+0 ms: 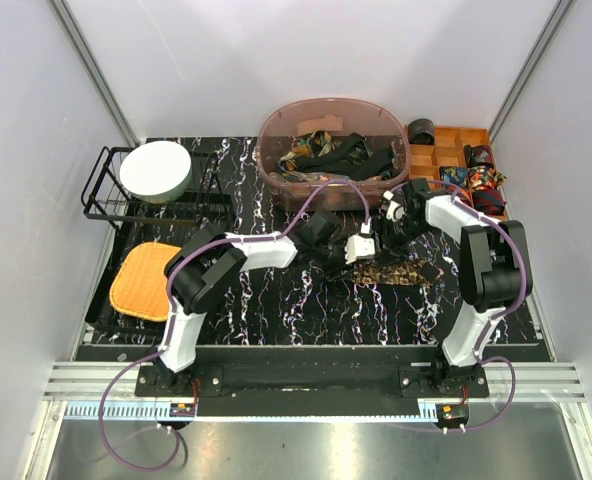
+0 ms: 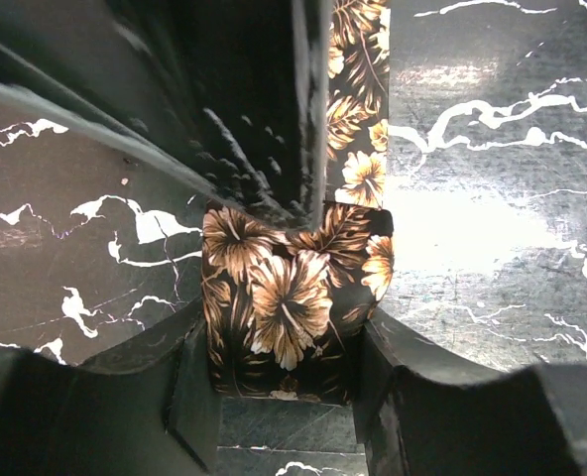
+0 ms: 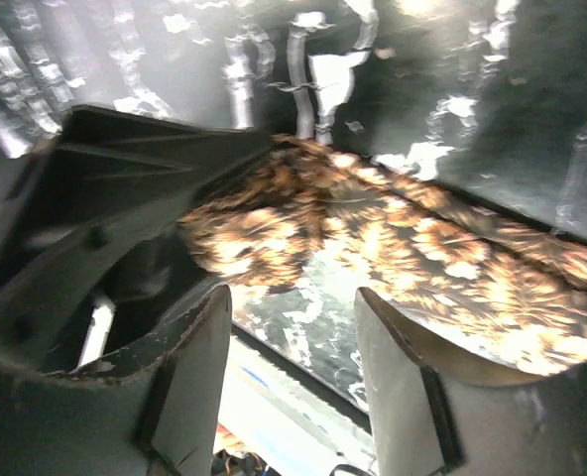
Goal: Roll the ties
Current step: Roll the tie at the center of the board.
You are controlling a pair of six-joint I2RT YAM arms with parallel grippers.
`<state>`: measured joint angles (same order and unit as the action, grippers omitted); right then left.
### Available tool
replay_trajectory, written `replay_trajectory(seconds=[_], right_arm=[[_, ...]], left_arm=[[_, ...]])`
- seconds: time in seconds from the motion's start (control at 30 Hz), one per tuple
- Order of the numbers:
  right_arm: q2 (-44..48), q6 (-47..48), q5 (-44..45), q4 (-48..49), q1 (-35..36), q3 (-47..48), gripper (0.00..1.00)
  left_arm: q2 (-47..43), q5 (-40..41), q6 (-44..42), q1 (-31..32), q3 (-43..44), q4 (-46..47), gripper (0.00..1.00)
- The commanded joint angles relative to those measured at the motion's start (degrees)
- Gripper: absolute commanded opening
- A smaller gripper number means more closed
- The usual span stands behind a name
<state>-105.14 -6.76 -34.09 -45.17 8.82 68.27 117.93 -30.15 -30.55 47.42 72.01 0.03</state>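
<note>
A brown floral tie (image 1: 398,271) lies on the black marble table, right of centre. In the left wrist view its near end is folded into a short roll (image 2: 292,297), and the rest runs away up the view. My left gripper (image 2: 284,372) is shut on that roll, with a finger pressed on each side; in the top view the left gripper (image 1: 354,250) is at the tie's left end. My right gripper (image 3: 293,332) is open and empty, just above the tie (image 3: 442,253), and sits close to the left one in the top view (image 1: 388,235).
A clear plastic tub (image 1: 276,170) at the back centre holds several more ties. A wooden divided tray (image 1: 454,135) at the back right holds rolled ties. A wire rack (image 1: 101,195) with a white bowl (image 1: 157,170) and an orange mat (image 1: 144,280) are on the left.
</note>
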Motion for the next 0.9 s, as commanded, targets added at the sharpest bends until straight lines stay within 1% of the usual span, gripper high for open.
replay_trajectory(seconds=[0.0,0.1,0.23,0.27,0.37,0.4,0.47,0.5,0.53,0.6,0.63,0.73,0.87], right_arm=[[3.7,0.0,-12.0,3.7,-0.1,-3.0,0.59],[2.8,-2.0,-14.6,7.8,-0.1,-5.2,0.58],[0.9,-2.6,-14.9,12.0,-0.1,-6.7,0.55],[0.5,-2.6,-14.5,12.6,-0.1,-7.2,0.49],[0.1,-2.5,-12.3,12.6,-0.1,-7.4,0.36],[0.2,-2.4,-10.7,12.5,-0.2,-7.5,0.26],[0.4,-2.1,-8.7,11.9,-0.6,-7.7,0.22],[0.5,-1.9,-7.6,11.9,-0.8,-7.7,0.23],[0.3,-1.9,-7.4,11.4,-1.2,-7.6,0.27],[0.2,-1.8,-7.0,11.1,-1.9,-7.0,0.37],[0.5,-1.7,-7.1,10.9,-2.0,-6.9,0.44],[1.3,-1.5,-7.9,11.5,-2.0,-6.2,0.50],[0.3,-1.9,-9.2,11.7,-2.1,-6.0,0.50]], left_arm=[[6.6,11.3,-3.6,0.9,-1.6,-15.0,0.08],[7.0,11.3,-3.8,1.1,-1.1,-15.9,0.08],[7.5,12.4,-5.0,1.7,0.2,-17.8,0.09],[7.6,12.5,-5.1,1.8,0.6,-18.7,0.09],[7.3,12.4,-5.3,2.0,0.6,-19.6,0.09],[7.2,12.4,-5.4,2.0,0.5,-19.9,0.09],[7.1,11.9,-5.8,2.1,0.4,-21.0,0.09],[6.9,11.8,-5.9,2.2,0.2,-21.4,0.09],[6.6,11.4,-6.3,2.2,0.0,-21.5,0.09],[6.3,11.2,-6.6,2.3,-0.6,-22.1,0.09],[6.3,11.1,-6.8,2.4,-0.7,-22.4,0.09],[5.7,10.1,-7.1,2.5,-1.3,-23.1,0.09],[5.5,9.1,-7.3,2.9,-1.3,-23.8,0.09]])
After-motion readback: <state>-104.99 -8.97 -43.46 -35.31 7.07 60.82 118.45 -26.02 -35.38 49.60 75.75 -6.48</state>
